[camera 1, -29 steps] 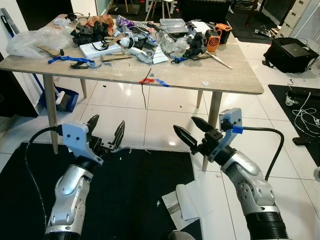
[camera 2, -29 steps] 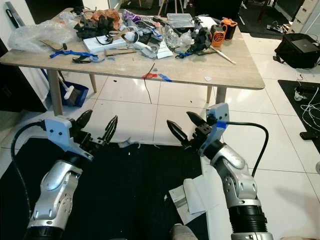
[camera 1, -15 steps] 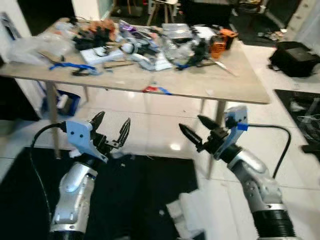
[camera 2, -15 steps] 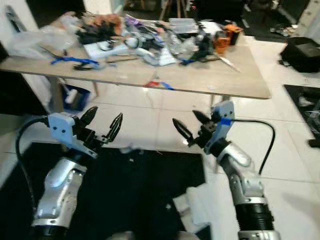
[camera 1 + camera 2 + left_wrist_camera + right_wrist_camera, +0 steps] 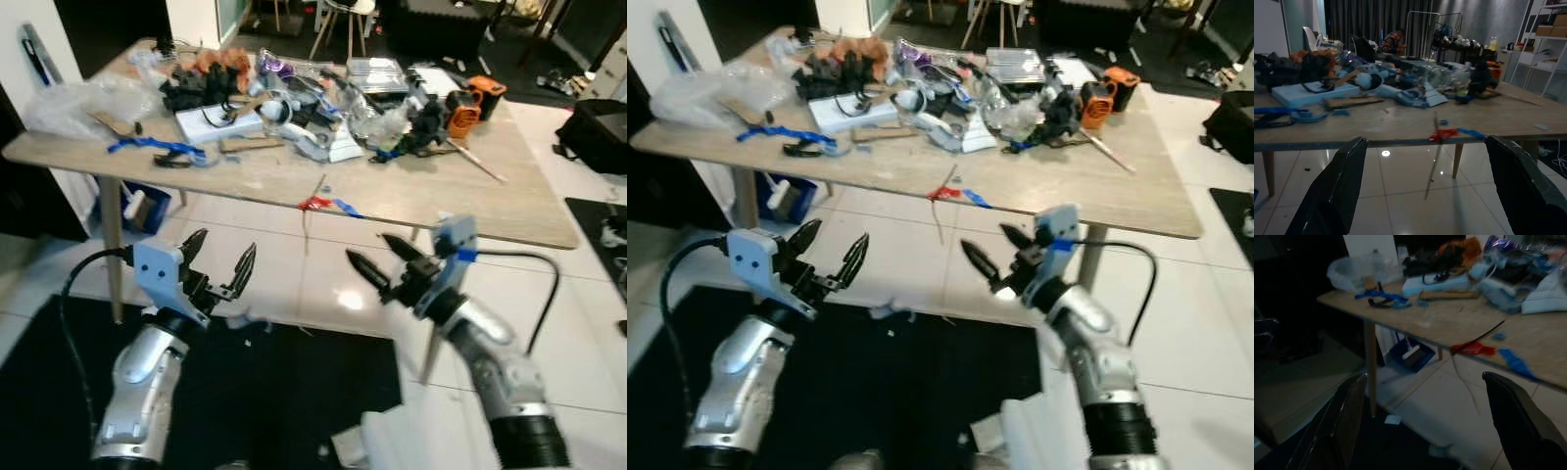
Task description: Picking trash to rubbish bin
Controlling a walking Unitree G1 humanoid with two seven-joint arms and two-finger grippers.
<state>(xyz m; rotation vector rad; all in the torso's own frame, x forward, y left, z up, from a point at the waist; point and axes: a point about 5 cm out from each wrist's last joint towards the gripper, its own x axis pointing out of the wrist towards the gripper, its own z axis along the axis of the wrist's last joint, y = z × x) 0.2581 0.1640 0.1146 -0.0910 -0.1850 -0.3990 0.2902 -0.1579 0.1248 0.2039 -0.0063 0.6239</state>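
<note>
A wooden table stands ahead, piled with clutter. A red scrap and a blue scrap lie at its front edge, with a thin dark strip hanging down beside them. The red scrap also appears in the left wrist view. White paper lies on the floor at the bottom, and a small crumpled scrap sits by the mat's edge. My left gripper and right gripper are both raised in front of the table, open and holding nothing.
A black mat covers the floor under my arms. Under the table's left end sits a blue dustpan, beside a table leg. A clear plastic bag and an orange tool lie on the table. A black bag rests at the far right.
The whole picture has shifted: the camera has moved, and the table now sits lower and nearer in view. Both grippers stay raised and open.
</note>
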